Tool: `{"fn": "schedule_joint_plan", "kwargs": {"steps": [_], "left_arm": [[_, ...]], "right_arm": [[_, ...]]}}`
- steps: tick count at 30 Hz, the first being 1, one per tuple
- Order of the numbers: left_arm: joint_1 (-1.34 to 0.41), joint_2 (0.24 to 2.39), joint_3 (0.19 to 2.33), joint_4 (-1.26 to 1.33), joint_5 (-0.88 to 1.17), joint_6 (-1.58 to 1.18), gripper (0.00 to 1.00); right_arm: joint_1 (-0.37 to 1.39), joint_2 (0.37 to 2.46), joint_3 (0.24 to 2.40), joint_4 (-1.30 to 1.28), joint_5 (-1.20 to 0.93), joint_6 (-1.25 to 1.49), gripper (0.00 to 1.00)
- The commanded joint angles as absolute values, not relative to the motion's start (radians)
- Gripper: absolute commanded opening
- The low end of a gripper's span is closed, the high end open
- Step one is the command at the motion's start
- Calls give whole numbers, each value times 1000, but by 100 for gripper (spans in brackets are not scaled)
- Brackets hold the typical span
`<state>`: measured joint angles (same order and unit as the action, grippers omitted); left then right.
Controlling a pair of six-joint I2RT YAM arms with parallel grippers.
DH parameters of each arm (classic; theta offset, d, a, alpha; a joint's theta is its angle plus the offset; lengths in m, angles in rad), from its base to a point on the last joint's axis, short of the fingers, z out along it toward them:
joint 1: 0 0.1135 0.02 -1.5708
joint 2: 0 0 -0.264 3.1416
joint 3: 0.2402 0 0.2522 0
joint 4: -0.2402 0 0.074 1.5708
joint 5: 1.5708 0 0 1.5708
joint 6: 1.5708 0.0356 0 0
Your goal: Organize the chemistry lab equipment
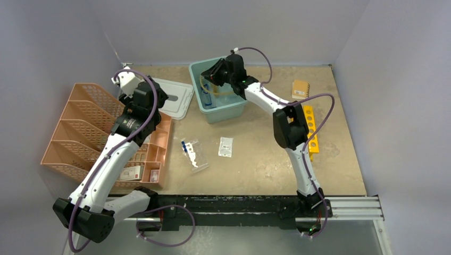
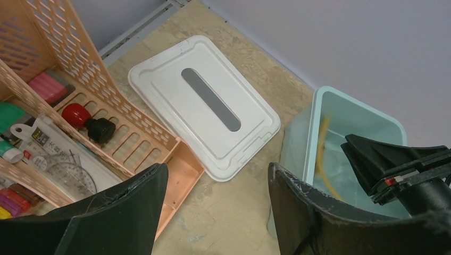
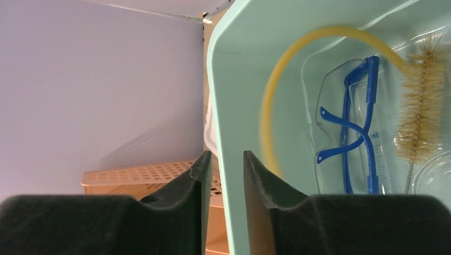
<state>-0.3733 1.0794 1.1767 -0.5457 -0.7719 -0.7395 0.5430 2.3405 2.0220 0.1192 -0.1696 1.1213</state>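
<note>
Narrowly parted and seemingly empty, the right gripper [image 3: 226, 158] hovers at the mint-green plastic bin [image 3: 239, 64] collecting amber rubber tubing [image 3: 267, 114] and blue-framed safety glasses [image 3: 348, 125]; the left gripper [image 2: 217, 170] hangs wide open.

Top camera looks down on the table [image 1: 266, 170]; the right wrist closely faces the teal bin [image 1: 226, 112], the left views the orange basket and white lid.

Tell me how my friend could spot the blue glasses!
Find the mint-green bin at the back of the table, beside the white lid. Inside it lie the safety glasses, next to a bristly brush, with yellow tubing curving around them. Only they have a blue frame and clear lenses.
</note>
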Motion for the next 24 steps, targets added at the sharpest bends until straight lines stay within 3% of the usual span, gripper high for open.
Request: {"fn": "schedule_joint_plan", "kwargs": {"steps": [1, 7, 16, 24], "left_arm": [[-366, 1056, 1227, -537, -792, -733, 68], [-367, 1062, 1225, -534, -783, -735, 69], [-365, 1066, 1206, -517, -745, -737, 69], [-366, 1052, 1146, -426, -604, -730, 69]], "right_arm": [[547, 2315, 2024, 177, -139, 1077, 36], [546, 2273, 2046, 123, -133, 952, 46], [547, 2100, 2033, -7, -179, 621, 47], [554, 1786, 1671, -144, -95, 345, 48]]}}
